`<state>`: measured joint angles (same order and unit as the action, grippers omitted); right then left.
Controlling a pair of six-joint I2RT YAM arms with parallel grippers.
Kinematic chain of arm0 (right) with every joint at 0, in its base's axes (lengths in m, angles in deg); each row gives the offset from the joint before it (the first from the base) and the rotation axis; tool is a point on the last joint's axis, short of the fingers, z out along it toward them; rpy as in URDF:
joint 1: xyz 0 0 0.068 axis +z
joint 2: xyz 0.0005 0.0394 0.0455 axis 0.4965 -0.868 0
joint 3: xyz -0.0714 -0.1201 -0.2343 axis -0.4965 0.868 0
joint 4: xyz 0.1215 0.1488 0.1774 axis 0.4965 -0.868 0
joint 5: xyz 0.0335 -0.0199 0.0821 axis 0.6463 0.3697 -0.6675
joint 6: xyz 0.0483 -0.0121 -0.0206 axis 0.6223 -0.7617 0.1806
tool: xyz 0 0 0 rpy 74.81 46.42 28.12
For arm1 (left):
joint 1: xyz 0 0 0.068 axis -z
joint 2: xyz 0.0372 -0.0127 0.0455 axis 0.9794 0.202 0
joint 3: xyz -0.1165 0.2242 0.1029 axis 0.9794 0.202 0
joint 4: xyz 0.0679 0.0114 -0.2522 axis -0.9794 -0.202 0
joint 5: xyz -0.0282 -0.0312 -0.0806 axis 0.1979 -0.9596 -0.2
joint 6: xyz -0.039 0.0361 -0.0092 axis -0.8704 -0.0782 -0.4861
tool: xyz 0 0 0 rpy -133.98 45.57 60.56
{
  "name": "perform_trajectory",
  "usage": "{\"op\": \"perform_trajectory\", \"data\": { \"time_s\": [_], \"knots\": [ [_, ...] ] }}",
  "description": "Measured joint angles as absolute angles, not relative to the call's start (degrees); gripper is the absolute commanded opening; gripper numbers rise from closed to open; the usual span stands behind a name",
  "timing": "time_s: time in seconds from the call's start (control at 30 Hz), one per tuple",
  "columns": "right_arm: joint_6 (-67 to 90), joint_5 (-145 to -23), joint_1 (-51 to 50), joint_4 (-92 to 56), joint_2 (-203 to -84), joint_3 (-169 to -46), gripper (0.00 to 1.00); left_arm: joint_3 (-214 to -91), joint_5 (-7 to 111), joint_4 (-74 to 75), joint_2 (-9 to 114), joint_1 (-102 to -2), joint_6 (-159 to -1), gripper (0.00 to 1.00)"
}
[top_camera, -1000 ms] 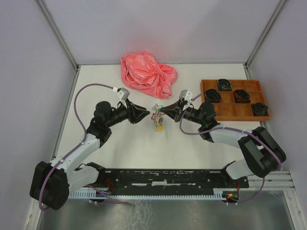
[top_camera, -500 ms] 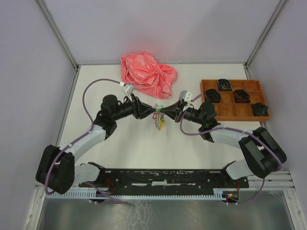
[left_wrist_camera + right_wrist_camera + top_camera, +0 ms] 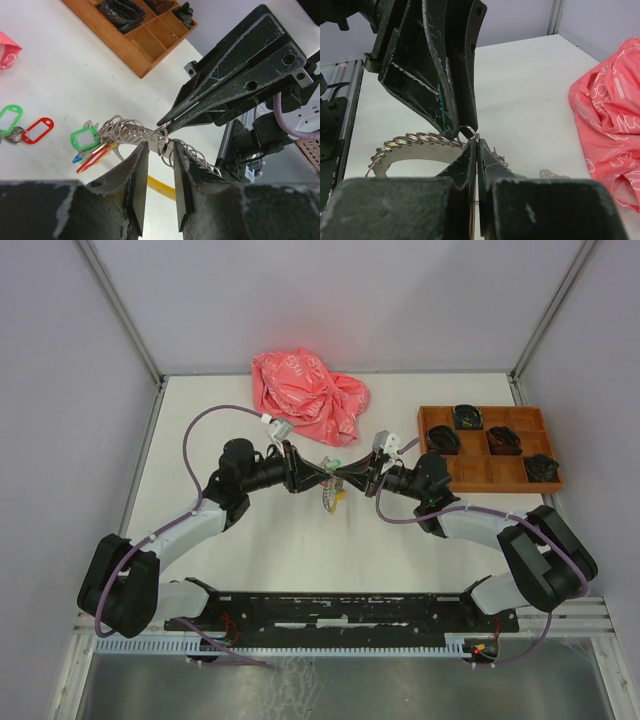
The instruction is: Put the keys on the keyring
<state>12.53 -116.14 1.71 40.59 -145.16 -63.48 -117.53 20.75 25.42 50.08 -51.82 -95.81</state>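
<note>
Two keys [image 3: 36, 131], likely light and stiff, lie on the table [image 3: 75, 75], well off beside the left gripper [image 3: 160, 146], whose narrowly parted jaws straddle the keyring [image 3: 125, 133]. The right gripper [image 3: 164, 124] pinches it. Their plastic tags probably offer the surest hold.

White table in a walled cell, with a few things lying on it

The white table [image 3: 260, 550] is carrying a crumpled pink bag [image 3: 308, 397] at its far edge, near the middle; a wooden tray [image 3: 478, 473] is sitting flat at the far right, its compartments holding dark bundles [image 3: 466, 417]; in the left wrist view a green-tagged key [image 3: 10, 120] and a red-tagged key [image 3: 38, 130] are lying side by side on the bare surface, just beside each other and well apart from the tray.
</note>
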Motion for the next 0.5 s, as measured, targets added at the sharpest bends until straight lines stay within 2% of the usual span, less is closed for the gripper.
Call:
{"op": "perform_trajectory", "data": {
  "time_s": [0.17,0.33,0.5],
  "knots": [
    [12.4,-116.2,1.7,40.5,-145.2,-63.3,0.01,-118.3,20.9,23.8,50.1,-49.5,-91.8,0.12],
    [13.5,-115.9,1.6,39.0,-145.3,-62.9,0.01,-118.8,25.4,19.5,49.2,-45.7,-82.8,0.06],
    [15.7,-115.7,1.6,39.1,-147.0,-62.5,0.01,-117.8,32.9,15.9,47.1,-42.2,-74.7,0.06]
  ]
}}
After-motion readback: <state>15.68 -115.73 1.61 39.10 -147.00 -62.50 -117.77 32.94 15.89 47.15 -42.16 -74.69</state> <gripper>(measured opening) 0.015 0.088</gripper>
